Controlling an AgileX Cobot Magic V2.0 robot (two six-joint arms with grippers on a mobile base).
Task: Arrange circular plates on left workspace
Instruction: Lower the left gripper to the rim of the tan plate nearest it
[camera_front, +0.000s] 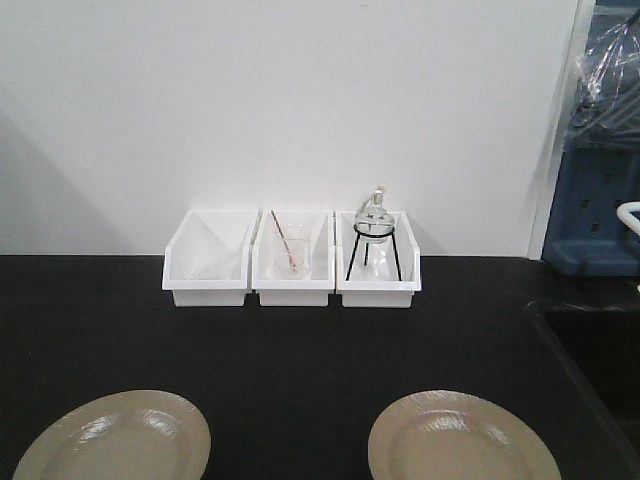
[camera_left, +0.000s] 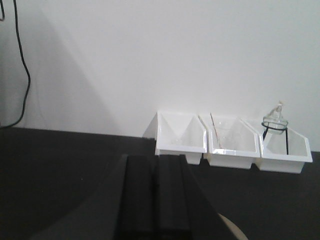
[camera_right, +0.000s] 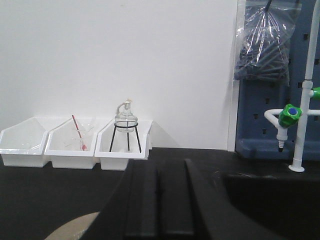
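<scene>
Left plate (camera_front: 113, 438) and right plate (camera_front: 462, 440) noted flat on countertop (camera_front: 300, 350), front edge, well apart. Round, so no long axis to be matched.
Left gripper (camera_left: 154, 161) seen closed up, nothing held; left plate rim just below, to its right.
Right gripper (camera_right: 159, 164) likewise closed, empty; right plate rim below, to its left. Right plate judged nearer right arm, toward sink (camera_front: 590, 340).
Left bin (camera_front: 205, 295): nothing made out.
Middle bin (camera_front: 293, 296): beaker (camera_front: 292, 262), red-tipped rod (camera_front: 280, 232).
Right bin (camera_front: 378, 297): glass lamp (camera_front: 374, 222).

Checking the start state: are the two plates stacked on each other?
No, the left plate and right plate lie apart on the counter.
</scene>
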